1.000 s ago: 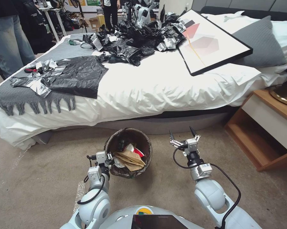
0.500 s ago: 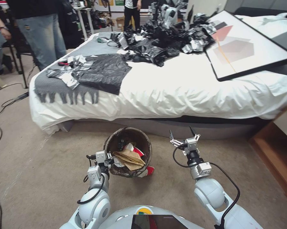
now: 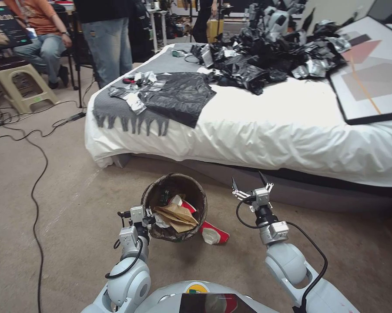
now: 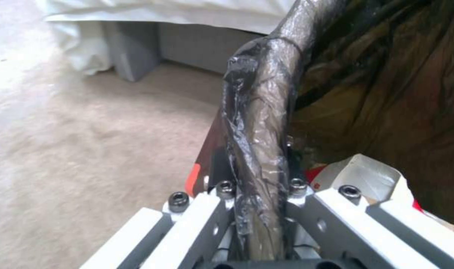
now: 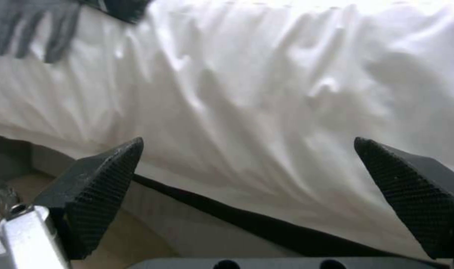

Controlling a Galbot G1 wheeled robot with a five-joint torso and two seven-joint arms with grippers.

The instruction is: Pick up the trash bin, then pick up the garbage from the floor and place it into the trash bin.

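Note:
The trash bin, lined with a dark brown bag, hangs just above the carpet in front of me. My left gripper is shut on its left rim, and the left wrist view shows the bag-wrapped rim clamped in my left gripper. A brown paper bag and red-and-white packets lie inside. One piece of garbage, a red-and-white packet, lies on the floor by the bin's right side. My right gripper hovers open and holding nothing right of the bin, facing the white bedsheet in the right wrist view.
A bed with black plastic sheets and a framed picture stands close ahead. Black cables trail over the carpet on the left. A stool and people stand at the far left.
The whole picture has slid right, so the camera has turned left. Both arms and the bin keep their place in view. The red-and-white packet on the floor has come into sight beside the bin.

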